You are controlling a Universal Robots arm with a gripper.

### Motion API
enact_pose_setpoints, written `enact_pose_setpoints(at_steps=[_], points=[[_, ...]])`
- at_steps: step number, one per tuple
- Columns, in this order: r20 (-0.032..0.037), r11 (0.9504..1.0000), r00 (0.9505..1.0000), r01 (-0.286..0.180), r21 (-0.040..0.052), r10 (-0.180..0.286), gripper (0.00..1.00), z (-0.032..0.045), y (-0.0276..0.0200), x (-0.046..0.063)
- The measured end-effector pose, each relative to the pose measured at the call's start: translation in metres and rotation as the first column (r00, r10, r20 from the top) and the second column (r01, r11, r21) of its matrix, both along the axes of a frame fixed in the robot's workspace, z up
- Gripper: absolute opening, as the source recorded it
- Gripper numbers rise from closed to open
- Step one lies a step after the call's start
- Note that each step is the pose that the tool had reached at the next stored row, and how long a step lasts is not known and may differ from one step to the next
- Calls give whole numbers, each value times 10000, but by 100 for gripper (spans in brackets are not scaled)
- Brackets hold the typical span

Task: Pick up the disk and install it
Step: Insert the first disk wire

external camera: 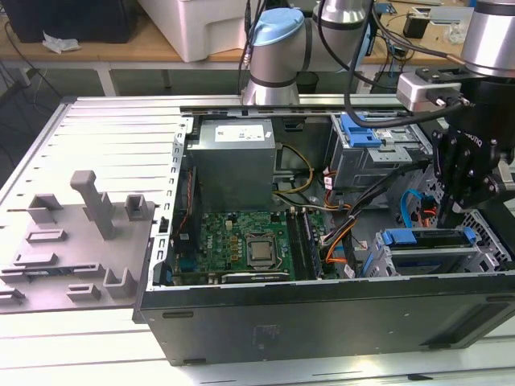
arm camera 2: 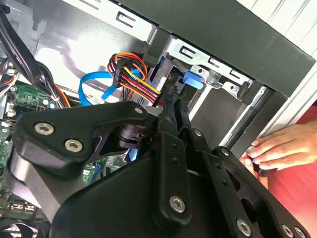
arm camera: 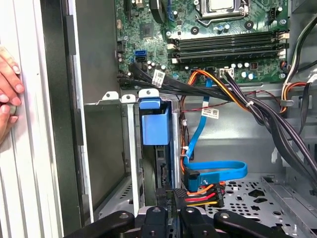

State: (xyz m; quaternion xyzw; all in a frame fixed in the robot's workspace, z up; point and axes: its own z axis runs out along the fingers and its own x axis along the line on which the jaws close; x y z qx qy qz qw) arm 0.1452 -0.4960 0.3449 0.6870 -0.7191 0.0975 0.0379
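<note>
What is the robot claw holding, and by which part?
Cannot tell. The gripper is at one end of the black hard drive in its blue plastic carrier, inside the grey metal cage.

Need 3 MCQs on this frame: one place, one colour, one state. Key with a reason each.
1. In the exterior view, the gripper hangs over:
A) the grey fixture plate
B) the drive cage
C) the power supply

2. The flat cable beside the drive cage is:
A) blue
B) green
C) white

3. The disk is:
A) lying on the grey fixture plate
B) standing in the drive cage
C) lying on the motherboard

Key:
1 B: the gripper is directly above the cage at the exterior view's right.
2 A: the first wrist view shows a blue ribbon looping next to the cage.
3 B: the disk's blue carrier sits between the cage walls in the first wrist view.
</note>
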Motion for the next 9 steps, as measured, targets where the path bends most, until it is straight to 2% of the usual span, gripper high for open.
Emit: enact_pose_setpoints(at_steps=[9], points=[[0, 9999, 9999, -154, 2, 154, 17, -1, -19, -1]])
